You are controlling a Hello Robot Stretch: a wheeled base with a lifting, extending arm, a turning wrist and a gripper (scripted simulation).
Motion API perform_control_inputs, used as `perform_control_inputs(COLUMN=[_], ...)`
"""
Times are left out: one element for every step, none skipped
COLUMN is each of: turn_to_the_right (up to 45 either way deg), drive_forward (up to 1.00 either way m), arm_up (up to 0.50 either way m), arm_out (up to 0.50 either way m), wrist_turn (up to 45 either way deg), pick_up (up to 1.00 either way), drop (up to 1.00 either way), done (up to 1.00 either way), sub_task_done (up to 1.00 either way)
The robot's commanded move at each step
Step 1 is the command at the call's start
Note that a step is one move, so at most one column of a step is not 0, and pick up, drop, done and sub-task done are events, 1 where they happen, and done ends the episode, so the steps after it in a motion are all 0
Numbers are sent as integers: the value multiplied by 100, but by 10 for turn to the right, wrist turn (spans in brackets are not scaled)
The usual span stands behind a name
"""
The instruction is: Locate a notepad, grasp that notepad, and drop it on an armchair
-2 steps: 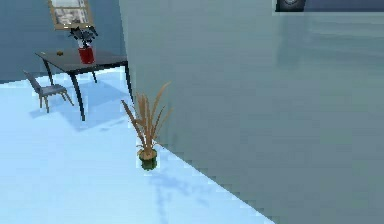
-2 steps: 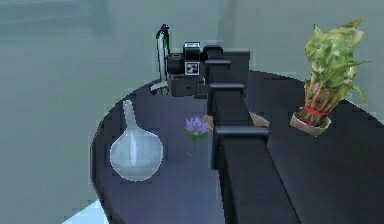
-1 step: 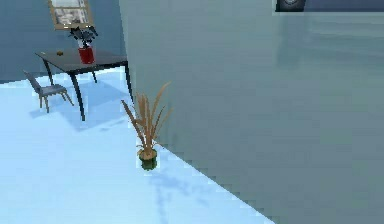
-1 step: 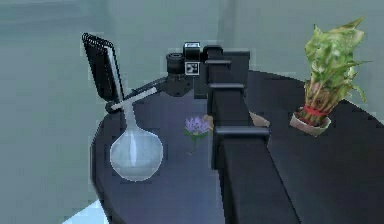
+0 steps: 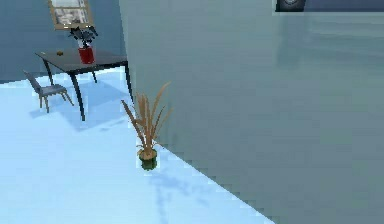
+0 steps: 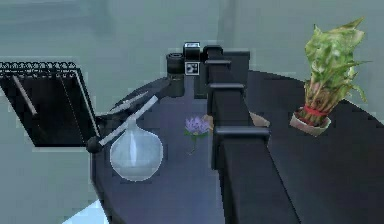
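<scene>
Table (image 6: 340,180): dark, round, bearing glass vase (image 6: 135,155) and potted plant (image 6: 325,75).
Notepad (image 6: 40,100): hung at gripper (image 6: 100,135), clear of the table; held so for carrying, I judged.
Jaws: closed on the notepad.

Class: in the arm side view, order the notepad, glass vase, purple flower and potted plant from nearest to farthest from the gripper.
1. Notepad, at left, and glass vase, lower middle: both by the gripper, the notepad nearer, held in it.
2. Purple flower, middle.
3. Potted plant, far right.
</scene>
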Motion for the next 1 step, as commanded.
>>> perform_control_inputs(turn_to_the_right=[0], drive_forward=[0], arm_up=[0], arm_out=[0], wrist_turn=[-240], pick_up=[0], drop=[0], done=[0], sub_task_done=[0])
